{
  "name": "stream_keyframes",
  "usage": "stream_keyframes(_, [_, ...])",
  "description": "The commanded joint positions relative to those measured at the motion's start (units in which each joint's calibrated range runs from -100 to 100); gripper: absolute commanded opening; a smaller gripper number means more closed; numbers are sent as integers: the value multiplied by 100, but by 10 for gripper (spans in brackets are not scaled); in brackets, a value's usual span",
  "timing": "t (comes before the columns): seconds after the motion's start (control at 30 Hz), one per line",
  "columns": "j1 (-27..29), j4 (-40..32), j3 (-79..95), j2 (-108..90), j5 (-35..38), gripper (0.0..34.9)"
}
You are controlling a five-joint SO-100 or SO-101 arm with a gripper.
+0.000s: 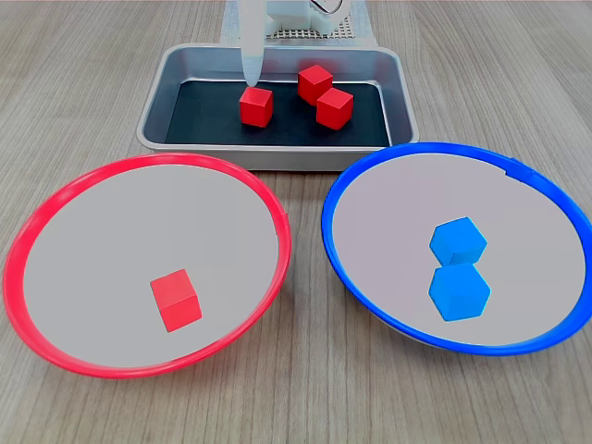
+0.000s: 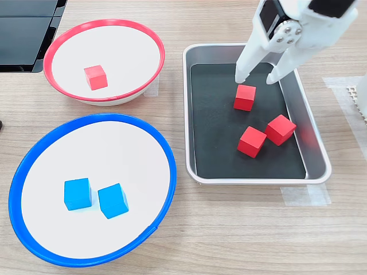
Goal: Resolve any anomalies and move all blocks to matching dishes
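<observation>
Over the metal tray [image 2: 198,114], your gripper [image 2: 256,77] is hanging with its fingers spread, empty, just above and behind a red cube [image 2: 245,97]. One white fingertip [image 1: 251,69] is showing in the first exterior view, standing just behind that cube's top edge; whether it is touching cannot be told. The other finger is hidden there.

You are looking at three red cubes sitting on the tray's black floor: the one under the gripper, and two more [image 2: 252,141] [image 2: 280,129] lying close together, corner to corner, nearer the second exterior view's bottom edge.

Beyond the tray, the red-rimmed bowl [image 2: 54,43] is holding one red cube [image 2: 95,77]. The blue-rimmed bowl [image 2: 23,166] is holding two blue cubes [image 2: 77,193] [image 2: 113,200], side by side and nearly touching.

By these pictures you are about halfway: both blue cubes are sitting in the matching bowl, one of four red cubes is placed, and no cube is lying in the wrong colour. Three red cubes are waiting in the tray, and you appear to be lining up on the first of them.
</observation>
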Motion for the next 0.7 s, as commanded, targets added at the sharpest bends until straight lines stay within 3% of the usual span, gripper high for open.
stream_keyframes(0.0, [-116, 29, -422, 344, -415, 167])
stream_keyframes(0.23, [-332, -170, -932, 1495, -894, 163])
stream_keyframes(0.5, [-342, -326, -1069, 2161, -928, 144])
stream_keyframes(0.53, [-342, -376, -1078, 2229, -923, 135])
stream_keyframes(0.67, [-342, -409, -1251, 2433, -904, 10])
